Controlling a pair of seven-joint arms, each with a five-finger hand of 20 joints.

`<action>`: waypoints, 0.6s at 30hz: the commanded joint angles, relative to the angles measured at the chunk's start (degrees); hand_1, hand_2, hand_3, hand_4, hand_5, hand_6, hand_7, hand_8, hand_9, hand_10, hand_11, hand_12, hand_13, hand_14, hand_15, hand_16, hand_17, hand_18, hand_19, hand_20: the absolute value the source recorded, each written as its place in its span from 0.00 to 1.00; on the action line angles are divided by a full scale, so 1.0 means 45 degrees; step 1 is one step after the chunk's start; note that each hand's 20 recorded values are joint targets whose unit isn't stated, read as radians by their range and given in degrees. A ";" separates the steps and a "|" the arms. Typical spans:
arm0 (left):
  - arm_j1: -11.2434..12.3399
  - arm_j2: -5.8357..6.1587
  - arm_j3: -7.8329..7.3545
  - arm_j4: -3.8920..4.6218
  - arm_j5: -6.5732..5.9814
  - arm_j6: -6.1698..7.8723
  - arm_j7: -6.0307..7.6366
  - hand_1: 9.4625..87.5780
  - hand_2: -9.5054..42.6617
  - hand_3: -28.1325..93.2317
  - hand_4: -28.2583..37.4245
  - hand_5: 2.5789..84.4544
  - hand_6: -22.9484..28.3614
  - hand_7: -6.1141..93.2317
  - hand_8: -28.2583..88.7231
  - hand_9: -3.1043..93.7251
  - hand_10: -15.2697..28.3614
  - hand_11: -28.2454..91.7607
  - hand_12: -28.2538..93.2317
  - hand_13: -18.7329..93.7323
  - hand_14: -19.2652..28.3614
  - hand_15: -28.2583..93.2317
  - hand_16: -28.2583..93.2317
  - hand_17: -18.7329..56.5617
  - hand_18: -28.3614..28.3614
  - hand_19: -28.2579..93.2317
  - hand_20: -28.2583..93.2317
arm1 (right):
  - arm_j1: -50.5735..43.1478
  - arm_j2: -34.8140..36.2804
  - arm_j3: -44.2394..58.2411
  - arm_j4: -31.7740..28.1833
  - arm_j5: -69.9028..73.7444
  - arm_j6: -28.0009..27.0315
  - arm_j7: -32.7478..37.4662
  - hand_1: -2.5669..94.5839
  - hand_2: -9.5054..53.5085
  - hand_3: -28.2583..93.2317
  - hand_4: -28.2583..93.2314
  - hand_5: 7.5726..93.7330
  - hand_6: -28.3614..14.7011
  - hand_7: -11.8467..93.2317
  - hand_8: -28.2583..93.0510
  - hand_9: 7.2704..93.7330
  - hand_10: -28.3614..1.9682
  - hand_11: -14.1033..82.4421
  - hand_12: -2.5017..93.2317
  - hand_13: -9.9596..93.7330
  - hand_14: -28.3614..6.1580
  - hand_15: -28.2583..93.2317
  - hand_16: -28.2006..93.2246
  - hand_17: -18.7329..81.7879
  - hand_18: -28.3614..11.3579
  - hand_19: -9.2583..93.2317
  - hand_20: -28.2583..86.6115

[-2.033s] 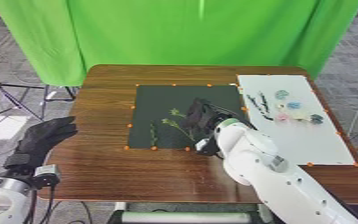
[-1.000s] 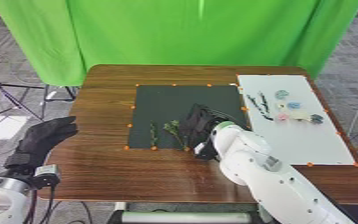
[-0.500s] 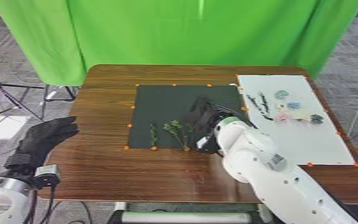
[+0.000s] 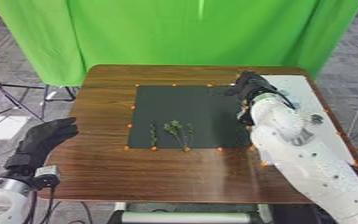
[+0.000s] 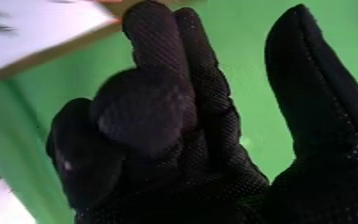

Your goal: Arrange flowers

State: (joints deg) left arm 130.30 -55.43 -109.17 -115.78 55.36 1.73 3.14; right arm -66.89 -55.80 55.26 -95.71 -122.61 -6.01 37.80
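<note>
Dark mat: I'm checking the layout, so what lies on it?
On the dark mat, green stems lie toward the near edge; the right hand covers the far right corner, hiding anything there.

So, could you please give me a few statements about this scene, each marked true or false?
1. The green sprigs lie on the dark mat. True.
2. The white board is left of the dark mat. False: it is on the right.
3. The right hand is gripping a sprig. False: it holds nothing.
4. The left hand is at the left side of the table. True.
5. The curtain beyond the table is red. False: it is green.
</note>
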 commanded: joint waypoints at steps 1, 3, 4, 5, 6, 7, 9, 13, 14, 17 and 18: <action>0.0185 -0.0095 -0.0118 -0.0083 0.0033 -0.0186 -0.0255 0.20 0.14 0.75 0.14 0.54 0.55 0.19 0.20 0.50 0.67 0.42 0.36 0.47 0.80 0.41 0.27 0.28 0.78 0.33 0.39 | 0.0756 0.0389 0.0503 0.0921 -0.0032 -0.0808 0.0611 0.37 0.00 0.73 0.16 0.66 0.61 0.25 0.19 0.75 0.35 0.27 0.25 0.98 0.71 0.65 0.54 0.84 0.46 1.00 0.65; 0.0216 -0.0106 -0.0149 -0.0099 0.0030 -0.0165 -0.0251 0.20 0.14 0.75 0.14 0.54 0.55 0.19 0.20 0.50 0.67 0.42 0.36 0.47 0.80 0.41 0.27 0.28 0.78 0.34 0.39 | 0.0775 0.0423 0.0660 0.1016 0.0074 -0.1140 0.0755 0.37 0.00 0.73 0.16 0.65 0.62 0.24 0.19 0.74 0.34 0.26 0.25 0.97 0.71 0.65 0.54 0.84 0.46 1.00 0.65; 0.0248 -0.0115 -0.0161 -0.0121 0.0024 -0.0143 -0.0242 0.20 0.14 0.75 0.14 0.54 0.55 0.19 0.20 0.50 0.67 0.42 0.36 0.47 0.80 0.41 0.27 0.28 0.78 0.34 0.39 | 0.0805 0.0441 0.0686 0.1086 0.0060 -0.1260 0.0791 0.37 0.00 0.73 0.16 0.64 0.62 0.24 0.19 0.73 0.34 0.26 0.25 0.97 0.71 0.65 0.54 0.84 0.46 1.00 0.65; 0.0227 -0.0132 -0.0168 -0.0113 0.0037 -0.0188 -0.0260 0.20 0.14 0.75 0.14 0.54 0.55 0.19 0.20 0.50 0.67 0.42 0.36 0.47 0.80 0.41 0.27 0.28 0.78 0.34 0.39 | 0.0767 0.0497 0.0749 0.1084 0.0042 -0.1339 0.0841 0.37 0.00 0.73 0.16 0.63 0.62 0.23 0.19 0.72 0.33 0.25 0.24 0.97 0.71 0.65 0.54 0.84 0.46 1.00 0.65; 0.0258 -0.0148 -0.0184 -0.0135 0.0050 -0.0181 -0.0252 0.20 0.14 0.75 0.14 0.54 0.55 0.19 0.20 0.50 0.67 0.42 0.36 0.47 0.80 0.42 0.27 0.28 0.78 0.34 0.39 | 0.0759 0.0529 0.0772 0.1132 -0.0010 -0.1329 0.0828 0.37 0.00 0.73 0.16 0.63 0.62 0.23 0.19 0.71 0.33 0.25 0.24 0.97 0.71 0.65 0.54 0.84 0.46 1.00 0.64; 0.0267 -0.0137 -0.0181 -0.0132 0.0049 -0.0187 -0.0251 0.20 0.14 0.75 0.14 0.54 0.55 0.19 0.20 0.50 0.67 0.42 0.36 0.47 0.80 0.41 0.27 0.28 0.78 0.34 0.39 | 0.0735 0.0580 0.0790 0.1158 -0.0030 -0.1347 0.0853 0.37 0.00 0.73 0.16 0.62 0.62 0.23 0.19 0.70 0.32 0.24 0.24 0.97 0.71 0.64 0.54 0.84 0.46 1.00 0.64; 0.0306 -0.0157 -0.0186 -0.0149 0.0036 -0.0169 -0.0261 0.20 0.14 0.75 0.14 0.54 0.55 0.19 0.20 0.50 0.67 0.42 0.36 0.47 0.80 0.42 0.27 0.28 0.78 0.34 0.39 | 0.0687 0.0608 0.0862 0.1184 0.0043 -0.1697 0.0989 0.37 0.00 0.72 0.16 0.62 0.62 0.22 0.19 0.69 0.31 0.24 0.23 0.97 0.71 0.64 0.54 0.83 0.46 1.00 0.63; 0.0323 -0.0220 -0.0183 -0.0158 0.0036 -0.0225 -0.0291 0.20 0.14 0.75 0.14 0.54 0.55 0.19 0.20 0.50 0.67 0.42 0.36 0.47 0.80 0.41 0.27 0.28 0.78 0.34 0.39 | 0.0570 0.0611 0.0947 0.1400 0.0049 -0.2390 0.1128 0.37 0.00 0.72 0.16 0.61 0.63 0.22 0.19 0.66 0.31 0.24 0.22 0.97 0.71 0.64 0.54 0.83 0.45 1.00 0.63; 0.0328 -0.0217 -0.0173 -0.0164 0.0041 -0.0230 -0.0311 0.20 0.14 0.75 0.14 0.54 0.55 0.19 0.20 0.50 0.67 0.42 0.36 0.47 0.80 0.41 0.27 0.28 0.78 0.34 0.39 | 0.0569 0.0576 0.0976 0.1499 0.0084 -0.2543 0.1186 0.37 0.00 0.72 0.16 0.61 0.63 0.22 0.19 0.66 0.31 0.24 0.22 0.97 0.70 0.64 0.54 0.83 0.45 1.00 0.63; 0.0342 -0.0230 -0.0151 -0.0166 0.0036 -0.0250 -0.0319 0.20 0.14 0.75 0.14 0.54 0.55 0.19 0.20 0.49 0.67 0.42 0.36 0.47 0.80 0.42 0.27 0.28 0.78 0.34 0.39 | 0.0417 0.0523 0.1095 0.1713 0.0065 -0.2640 0.1264 0.37 0.00 0.72 0.16 0.60 0.63 0.21 0.19 0.66 0.31 0.24 0.22 0.97 0.70 0.64 0.53 0.83 0.45 1.00 0.63; 0.0357 -0.0242 -0.0151 -0.0177 0.0041 -0.0252 -0.0318 0.20 0.14 0.75 0.14 0.54 0.55 0.19 0.20 0.49 0.67 0.42 0.36 0.47 0.80 0.42 0.27 0.28 0.78 0.34 0.39 | 0.0353 0.0520 0.1141 0.1751 0.0073 -0.2702 0.1307 0.37 0.00 0.72 0.16 0.60 0.63 0.21 0.19 0.66 0.31 0.24 0.22 0.97 0.70 0.64 0.53 0.83 0.45 1.00 0.63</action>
State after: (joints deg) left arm 131.03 -55.84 -109.76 -116.07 55.38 1.44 2.39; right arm -64.00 -53.71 59.41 -89.84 -122.09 -17.04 42.02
